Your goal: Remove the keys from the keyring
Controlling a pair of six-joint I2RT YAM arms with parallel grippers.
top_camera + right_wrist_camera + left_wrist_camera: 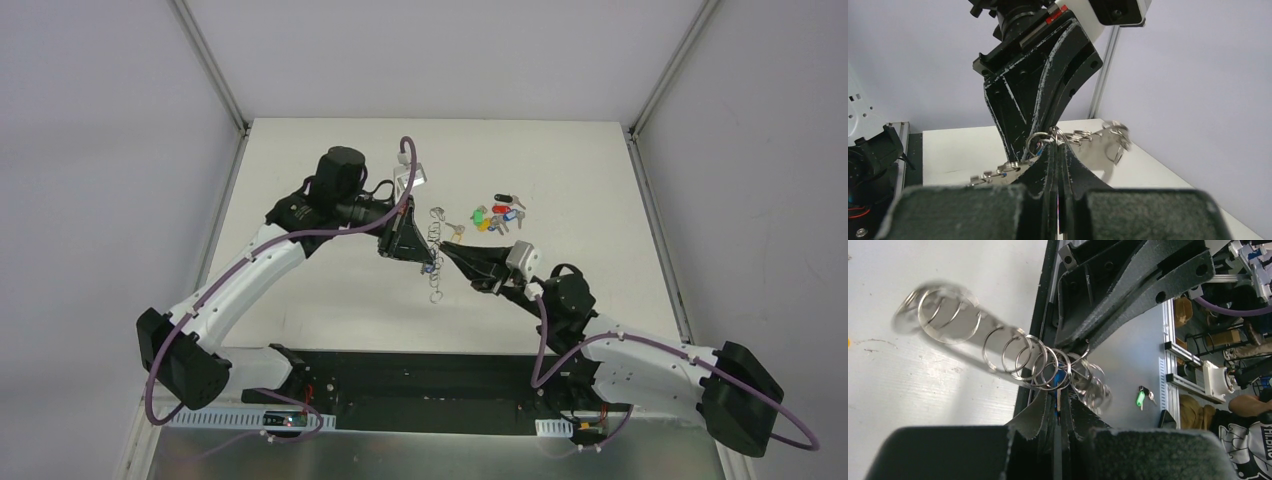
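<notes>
The keyring point(436, 292) is a long grey strip carrying several silver split rings. It hangs in the air between my two grippers, and its lower end dangles well above the table. In the left wrist view the rings point(1013, 352) run up and to the left from my fingers. My left gripper point(426, 261) point(1059, 396) is shut on a blue-headed key point(1063, 377) that sits on a ring. My right gripper point(446, 249) point(1057, 146) faces it, tip to tip, and is shut on a ring of the keyring point(1040, 139). Loose keys point(497, 214) with green, red, blue and yellow heads lie on the table behind the grippers.
The white table point(330, 300) has metal frame posts at its back corners. The black base plate point(430, 385) lies along the near edge. A green-headed key point(1141, 397) lies on a grey metal surface beyond that plate.
</notes>
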